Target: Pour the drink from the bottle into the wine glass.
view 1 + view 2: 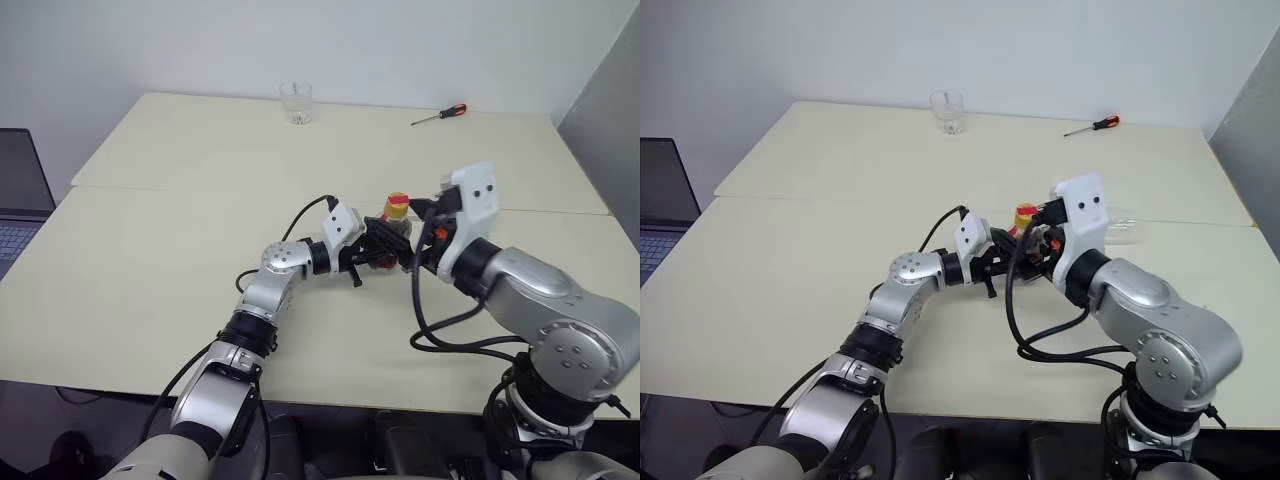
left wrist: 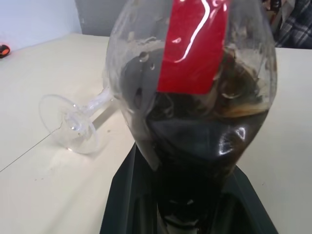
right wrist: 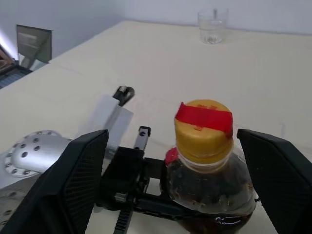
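Laptop (image 1: 15, 200) off the table's (image 1: 150, 250) left edge. Clear tumbler (image 1: 296, 102) near the far edge, seemingly empty. Mid-table, left gripper (image 1: 378, 250) clamped on the bottle (image 3: 207, 180), upright, yellow cap (image 3: 202, 131) on, dark drink (image 2: 204, 141) partway up. Right gripper (image 3: 180, 170) spread wide, a finger either side of the cap, not touching. Wine glass (image 2: 73, 122) lies on its side just beyond. Screwdriver (image 1: 440, 114) near far right corner.
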Robot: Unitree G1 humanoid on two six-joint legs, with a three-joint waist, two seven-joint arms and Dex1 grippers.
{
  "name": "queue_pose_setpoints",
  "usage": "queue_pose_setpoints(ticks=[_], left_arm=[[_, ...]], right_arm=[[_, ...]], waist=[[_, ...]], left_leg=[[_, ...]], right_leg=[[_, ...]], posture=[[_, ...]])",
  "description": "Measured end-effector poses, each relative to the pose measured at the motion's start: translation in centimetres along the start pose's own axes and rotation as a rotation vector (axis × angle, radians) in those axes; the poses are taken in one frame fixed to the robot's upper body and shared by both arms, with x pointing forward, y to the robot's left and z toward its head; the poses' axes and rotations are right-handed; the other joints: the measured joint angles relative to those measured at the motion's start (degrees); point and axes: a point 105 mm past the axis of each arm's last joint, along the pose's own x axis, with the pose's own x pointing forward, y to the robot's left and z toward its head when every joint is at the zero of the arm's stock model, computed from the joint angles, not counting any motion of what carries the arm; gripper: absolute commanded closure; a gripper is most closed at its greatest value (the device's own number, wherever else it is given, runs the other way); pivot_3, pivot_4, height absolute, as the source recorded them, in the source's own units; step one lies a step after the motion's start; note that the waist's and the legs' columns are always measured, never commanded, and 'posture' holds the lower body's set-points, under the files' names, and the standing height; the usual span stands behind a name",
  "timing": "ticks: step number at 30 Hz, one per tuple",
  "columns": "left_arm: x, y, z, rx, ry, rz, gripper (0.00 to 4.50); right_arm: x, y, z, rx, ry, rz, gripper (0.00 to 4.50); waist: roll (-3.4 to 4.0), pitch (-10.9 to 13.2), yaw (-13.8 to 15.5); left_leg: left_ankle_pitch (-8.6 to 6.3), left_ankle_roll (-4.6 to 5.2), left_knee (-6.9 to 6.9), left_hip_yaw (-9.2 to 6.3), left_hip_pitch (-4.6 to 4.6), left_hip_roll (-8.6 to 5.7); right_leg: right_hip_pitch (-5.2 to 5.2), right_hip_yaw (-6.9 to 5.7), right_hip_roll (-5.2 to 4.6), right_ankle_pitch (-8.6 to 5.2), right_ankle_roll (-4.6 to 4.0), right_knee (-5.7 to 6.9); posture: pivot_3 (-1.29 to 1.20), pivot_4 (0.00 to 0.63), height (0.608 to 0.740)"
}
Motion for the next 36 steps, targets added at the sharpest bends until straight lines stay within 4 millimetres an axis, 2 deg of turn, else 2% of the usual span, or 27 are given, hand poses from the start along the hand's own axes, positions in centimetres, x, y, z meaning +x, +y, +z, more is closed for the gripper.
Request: queue_pose_setpoints(ticks=[7, 17, 25, 36], left_arm=[[0.1, -0.1, 0.0, -0.005, -0.003, -0.002, 3.87], [0.2, -0.2, 0.0, -0.005, -0.004, -0.003, 3.87], [0.1, -0.1, 0.0, -0.004, -0.002, -0.003, 3.87], [0.3, -0.5, -0.3, 0.001, 0.009, -0.013, 3.87]], right_arm=[[1.4, -0.7, 1.3, 0.003, -0.054, -0.066, 0.0], [2.5, -1.4, 1.4, 0.025, -0.071, -0.134, 0.0], [2.5, -2.4, 1.2, 0.01, -0.06, -0.189, 0.0], [1.2, -2.8, 0.7, -0.015, -0.036, -0.138, 0.0]], waist=[[0.0, 0.0, 0.01], [0.0, 0.0, 0.01], [0.0, 0.0, 0.02], [0.0, 0.0, 0.02]], left_leg=[[0.0, 0.0, 0.0, -0.01, 0.0, 0.01], [0.0, 0.0, -0.01, 0.0, 0.0, 0.01], [0.0, 0.0, -0.01, 0.0, 0.0, 0.01], [0.0, 0.0, -0.02, -0.01, 0.0, 0.02]], right_leg=[[0.0, -0.04, 0.02, 0.0, 0.0, 0.01], [-0.01, -0.04, 0.02, 0.0, 0.0, 0.02], [-0.01, -0.02, 0.01, 0.0, 0.0, 0.01], [0.0, -0.03, 0.01, 0.0, 0.0, 0.01]], posture=[[0.0, 0.15, 0.74], [0.0, 0.15, 0.74], [0.0, 0.15, 0.74], [0.0, 0.15, 0.74]])
